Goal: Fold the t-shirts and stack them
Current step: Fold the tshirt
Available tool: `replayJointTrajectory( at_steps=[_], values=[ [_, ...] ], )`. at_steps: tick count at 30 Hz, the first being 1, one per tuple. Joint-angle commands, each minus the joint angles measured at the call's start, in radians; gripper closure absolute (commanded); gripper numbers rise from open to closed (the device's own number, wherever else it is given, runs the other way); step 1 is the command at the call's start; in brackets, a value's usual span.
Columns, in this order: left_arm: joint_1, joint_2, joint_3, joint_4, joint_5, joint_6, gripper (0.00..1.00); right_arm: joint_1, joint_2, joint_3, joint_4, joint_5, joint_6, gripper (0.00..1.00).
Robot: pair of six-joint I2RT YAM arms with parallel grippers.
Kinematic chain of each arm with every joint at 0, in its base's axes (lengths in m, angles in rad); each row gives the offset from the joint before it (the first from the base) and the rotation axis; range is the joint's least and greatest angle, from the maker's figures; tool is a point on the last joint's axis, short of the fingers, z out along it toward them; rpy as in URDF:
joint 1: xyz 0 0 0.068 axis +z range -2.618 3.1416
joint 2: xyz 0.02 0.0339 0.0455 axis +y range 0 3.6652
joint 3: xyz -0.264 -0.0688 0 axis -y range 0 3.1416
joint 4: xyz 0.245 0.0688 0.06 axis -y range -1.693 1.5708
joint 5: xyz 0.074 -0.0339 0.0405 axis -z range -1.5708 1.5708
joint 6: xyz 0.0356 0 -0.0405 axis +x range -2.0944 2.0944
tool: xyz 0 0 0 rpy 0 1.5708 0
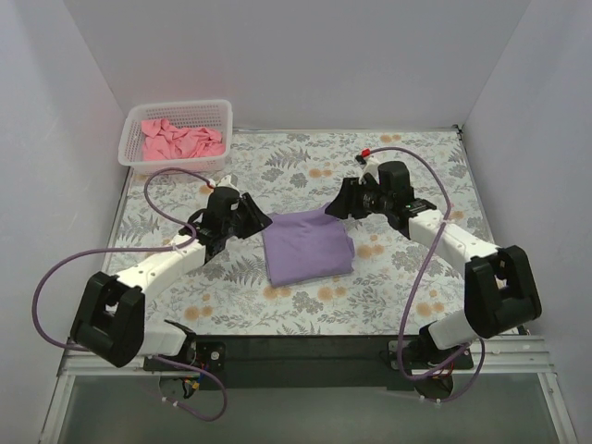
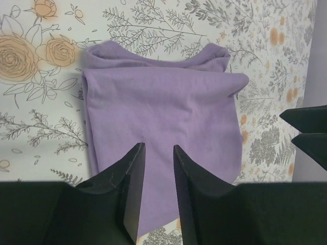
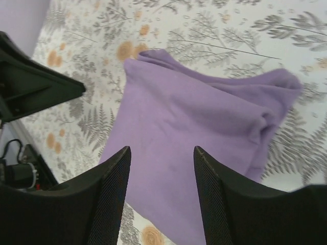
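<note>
A lavender-purple t-shirt (image 1: 307, 246) lies folded into a rough square on the floral tablecloth, also in the left wrist view (image 2: 163, 117) and the right wrist view (image 3: 194, 138). A salmon-pink t-shirt (image 1: 180, 141) lies crumpled in the white mesh basket. My left gripper (image 1: 263, 220) hovers well above the folded shirt's far left corner, jaws a little apart and empty (image 2: 158, 150). My right gripper (image 1: 335, 209) hovers above the shirt's far right corner, jaws wide apart and empty (image 3: 161, 150).
The white mesh basket (image 1: 130, 146) stands at the far left corner. The floral tablecloth (image 1: 416, 166) covers the table, with white walls on three sides. Purple cables loop beside both arms.
</note>
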Motion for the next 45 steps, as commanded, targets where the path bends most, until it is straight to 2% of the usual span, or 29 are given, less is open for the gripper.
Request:
replayJointTrajectory(
  at_steps=[1,2,5,9,13,21,25,27,30,35,38,43,45],
  values=[
    [-0.002,0.064,0.000,0.119,0.049,0.003,0.74,0.015,0.079,-0.010,0.261,-0.221,0.098,0.41],
    [-0.002,0.090,0.006,0.159,0.051,-0.006,0.78,0.019,0.125,-0.006,0.283,-0.229,0.104,0.41],
    [0.005,0.193,0.047,0.216,0.037,-0.022,0.80,0.020,0.243,0.037,0.349,-0.278,0.133,0.42],
    [0.027,0.352,0.124,0.233,-0.020,-0.036,0.87,-0.003,0.398,0.114,0.373,-0.295,0.139,0.43],
    [0.056,0.535,0.225,0.237,-0.022,-0.039,0.89,-0.057,0.553,0.178,0.421,-0.306,0.158,0.44],
    [0.062,0.644,0.304,0.228,-0.061,0.015,0.86,-0.155,0.650,0.244,0.438,-0.325,0.193,0.45],
    [0.061,0.610,0.328,0.204,-0.049,0.038,0.78,-0.168,0.621,0.220,0.439,-0.329,0.201,0.46],
    [0.051,0.563,0.334,0.188,-0.043,0.061,0.65,-0.168,0.563,0.195,0.441,-0.340,0.216,0.46],
    [0.001,0.499,0.354,0.123,-0.069,0.081,0.57,-0.157,0.440,0.108,0.446,-0.352,0.253,0.46],
    [-0.094,0.289,0.247,0.110,-0.061,0.020,0.57,-0.109,0.214,-0.067,0.514,-0.348,0.323,0.46],
    [-0.139,0.189,0.142,0.113,-0.045,-0.038,0.61,-0.059,0.147,-0.177,0.623,-0.341,0.366,0.46],
    [-0.142,0.110,-0.075,0.220,-0.043,-0.150,0.74,-0.039,0.184,-0.317,0.767,-0.303,0.405,0.45],
    [-0.145,0.118,-0.176,0.305,0.006,-0.181,0.77,-0.051,0.243,-0.349,0.839,-0.291,0.403,0.45]
  ],
)
